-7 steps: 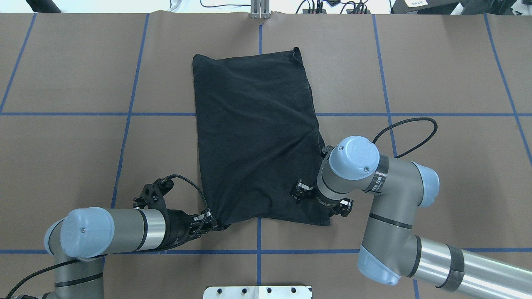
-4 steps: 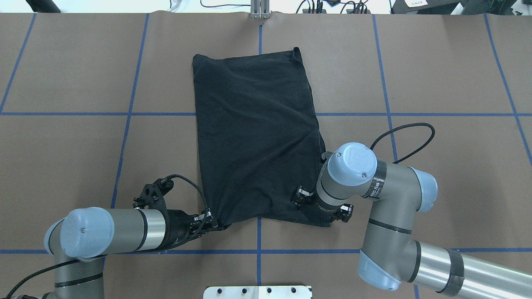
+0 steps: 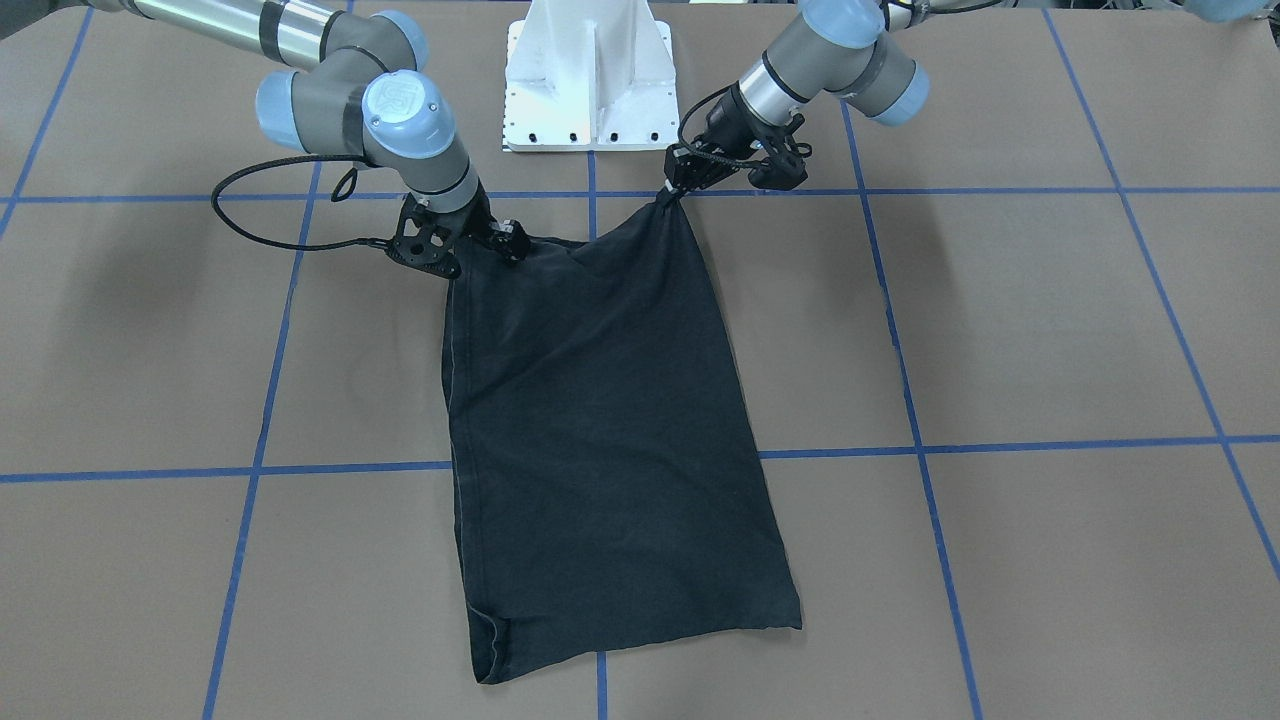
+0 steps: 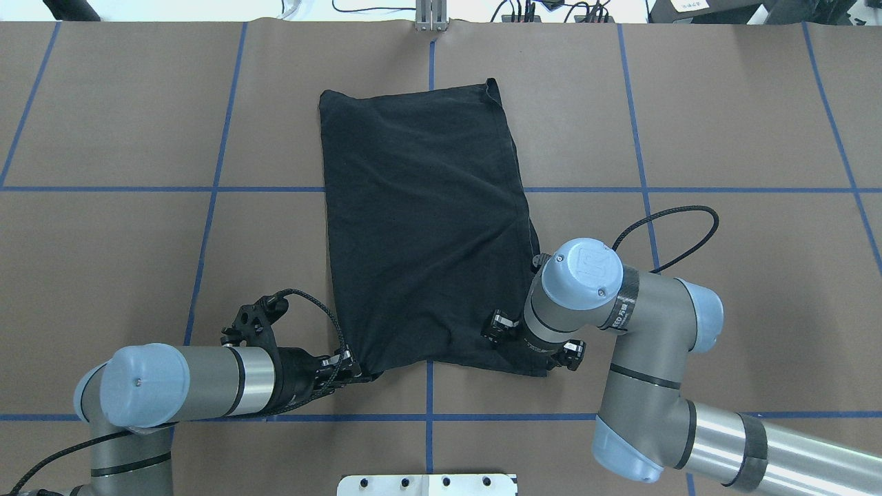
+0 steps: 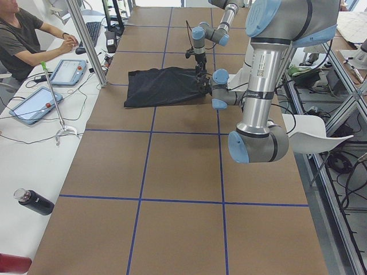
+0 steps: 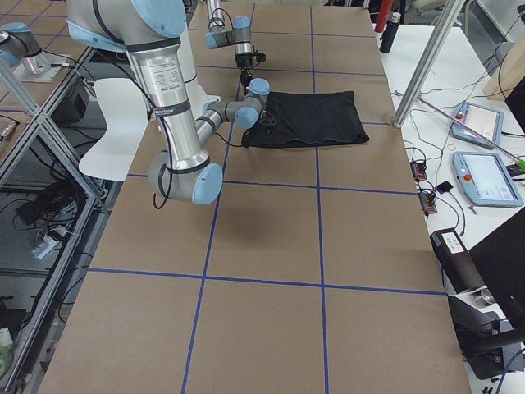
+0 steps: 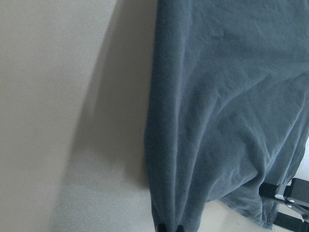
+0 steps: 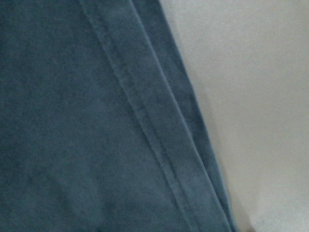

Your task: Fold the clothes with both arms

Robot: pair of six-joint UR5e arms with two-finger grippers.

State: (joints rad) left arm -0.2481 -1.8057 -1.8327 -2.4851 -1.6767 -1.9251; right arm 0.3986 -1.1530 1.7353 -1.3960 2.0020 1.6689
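**Folded T-Shirt: Grasp at the Near Corners**

The black T-shirt [image 4: 427, 227] lies flat at the centre of the desk [image 4: 723, 124], folded to a long rectangle. The left claw [image 3: 665, 198] is clamped on one near corner, which is drawn into a peak. The right claw [image 3: 468, 250] sits at the other near corner; it is open. The cloth is judged light, limp and layered, so each hemmed corner should be gripped through all layers. No print shows on the cloth. The lettering on the black wrist band [image 4: 626, 303] beside the right claw is unreadable.
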